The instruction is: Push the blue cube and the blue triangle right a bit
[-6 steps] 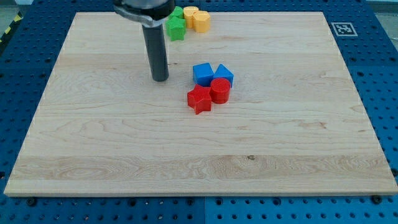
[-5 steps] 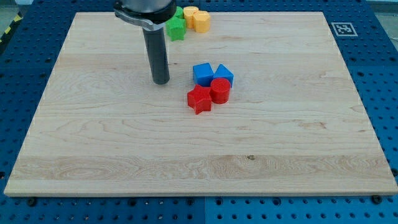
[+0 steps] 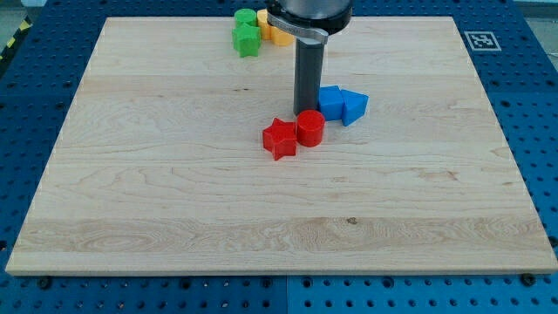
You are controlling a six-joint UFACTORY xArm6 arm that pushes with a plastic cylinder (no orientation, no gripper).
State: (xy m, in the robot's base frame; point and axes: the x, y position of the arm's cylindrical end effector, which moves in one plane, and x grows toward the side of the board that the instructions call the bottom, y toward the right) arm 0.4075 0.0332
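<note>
The blue cube [image 3: 330,101] and the blue triangle [image 3: 354,106] lie side by side just right of the board's middle, the triangle on the right and touching the cube. My tip [image 3: 306,111] stands against the cube's left side. A red star-shaped block [image 3: 280,139] and a red cylinder [image 3: 310,128] sit just below and left of my tip, touching each other.
Two green blocks [image 3: 247,32] and two yellow blocks [image 3: 279,34], partly hidden by the arm, sit at the board's top edge. A marker tag [image 3: 481,40] is at the top right corner. The wooden board [image 3: 174,201] lies on a blue perforated table.
My tip moved right from left of the blue blocks to against the cube. The blue cube and triangle slid right, away from the red blocks, which stayed in place.
</note>
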